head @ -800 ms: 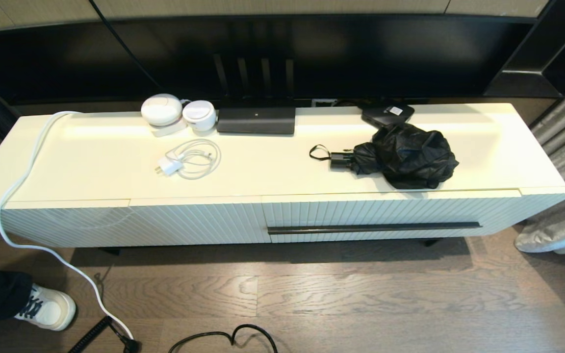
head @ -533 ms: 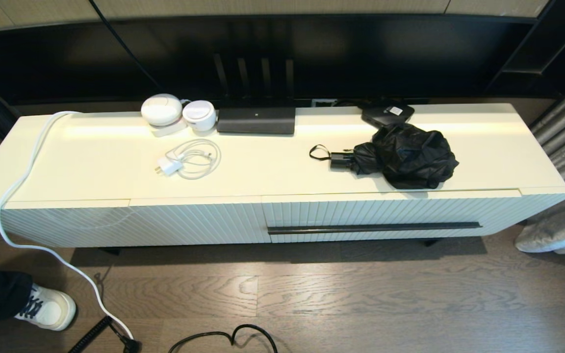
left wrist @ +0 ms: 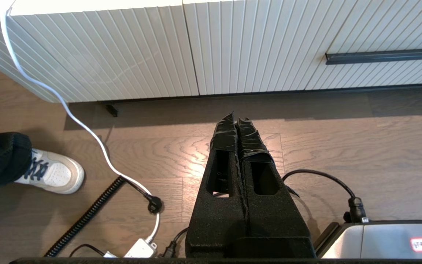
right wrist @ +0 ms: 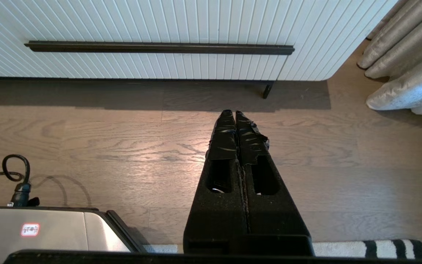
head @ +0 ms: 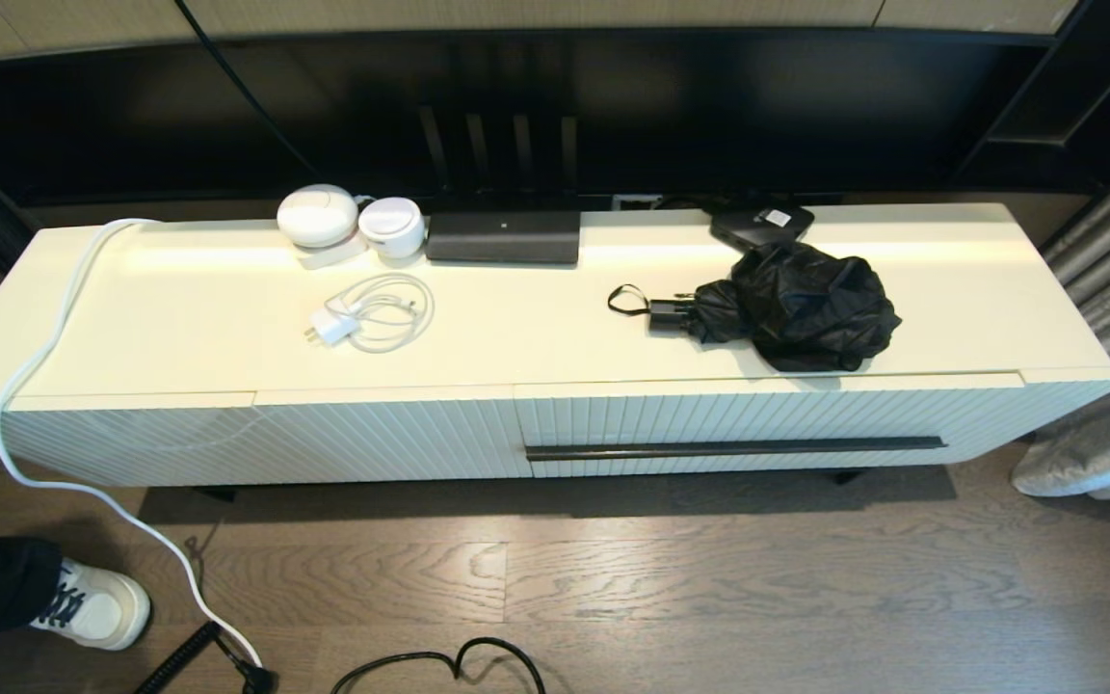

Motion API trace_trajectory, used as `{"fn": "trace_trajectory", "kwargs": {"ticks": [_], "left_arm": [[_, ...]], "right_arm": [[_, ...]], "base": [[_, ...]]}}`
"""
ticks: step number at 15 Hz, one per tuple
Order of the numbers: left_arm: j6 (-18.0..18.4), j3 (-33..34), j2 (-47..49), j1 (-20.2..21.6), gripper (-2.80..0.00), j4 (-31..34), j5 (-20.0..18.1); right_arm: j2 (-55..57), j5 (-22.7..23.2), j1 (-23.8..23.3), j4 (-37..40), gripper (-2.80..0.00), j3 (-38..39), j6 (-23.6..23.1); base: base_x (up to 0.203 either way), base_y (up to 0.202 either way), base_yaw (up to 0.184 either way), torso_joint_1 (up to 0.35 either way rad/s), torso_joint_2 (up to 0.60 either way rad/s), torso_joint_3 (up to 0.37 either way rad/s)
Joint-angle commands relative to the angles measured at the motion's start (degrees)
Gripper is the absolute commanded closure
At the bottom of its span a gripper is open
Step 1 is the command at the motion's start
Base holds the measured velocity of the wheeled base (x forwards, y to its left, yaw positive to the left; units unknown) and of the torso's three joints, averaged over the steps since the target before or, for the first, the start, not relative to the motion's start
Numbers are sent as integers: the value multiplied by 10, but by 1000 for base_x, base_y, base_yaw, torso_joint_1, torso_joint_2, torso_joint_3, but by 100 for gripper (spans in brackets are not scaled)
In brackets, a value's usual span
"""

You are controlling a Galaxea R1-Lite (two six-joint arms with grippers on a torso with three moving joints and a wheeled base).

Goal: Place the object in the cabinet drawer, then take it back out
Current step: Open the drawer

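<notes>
Umbrella (head: 801,306): black, folded, fabric loose and wrinkled; lies on the bench (head: 536,337) top, right of centre in the head view, handle and thin wrist loop (head: 626,300) pointing toward frame left. Its far edge is just beside a flat black box (head: 760,225) with a white label.

Cabinet drawer (head: 767,424): lower right of the bench front, fluted cream face, pushed in flush; long dark bar handle (head: 734,447) runs across it.

Left gripper (left wrist: 236,119): high over the wooden floor (head: 709,578), well short of the fluted front; fingers pressed together, holding nothing. Not in the head view.

Right gripper (right wrist: 231,113): likewise above the floor, facing the bar handle from a distance; fingers closed tip to tip, holding nothing.

Other items, bench top: two white round devices (head: 317,217) at upper left of centre, long black rectangular device (head: 503,236) beside them, coiled white charger cable (head: 372,313) in front. White cord (head: 44,357) drapes off the bench's left end. A shoe (head: 97,605) at lower left.
</notes>
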Motion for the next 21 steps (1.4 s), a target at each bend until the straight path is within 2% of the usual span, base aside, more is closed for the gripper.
{"fn": "trace_trajectory", "kwargs": {"ticks": [1, 3, 5, 7, 13, 15, 17, 21], "left_arm": [[0, 1, 1, 0, 0, 0, 0], [0, 1, 1, 0, 0, 0, 0], [0, 1, 1, 0, 0, 0, 0], [0, 1, 1, 0, 0, 0, 0], [0, 1, 1, 0, 0, 0, 0], [0, 1, 1, 0, 0, 0, 0], [0, 1, 1, 0, 0, 0, 0], [0, 1, 1, 0, 0, 0, 0]], "right_arm": [[-1, 0, 0, 1, 0, -8, -2], [2, -3, 0, 16, 0, -55, -6], [6, 0, 0, 74, 0, -119, -8], [38, 5, 0, 100, 0, -164, -9], [323, 22, 25, 105, 0, -358, -23], [422, 32, 42, 106, 0, -417, -62], [507, 55, 56, 107, 0, -466, -123], [633, 83, 108, 115, 0, -527, -293]], "base": [[0, 0, 0, 0, 0, 0], [0, 0, 0, 0, 0, 0], [0, 0, 0, 0, 0, 0], [0, 0, 0, 0, 0, 0], [0, 0, 0, 0, 0, 0], [0, 0, 0, 0, 0, 0], [0, 0, 0, 0, 0, 0], [0, 0, 0, 0, 0, 0]]}}
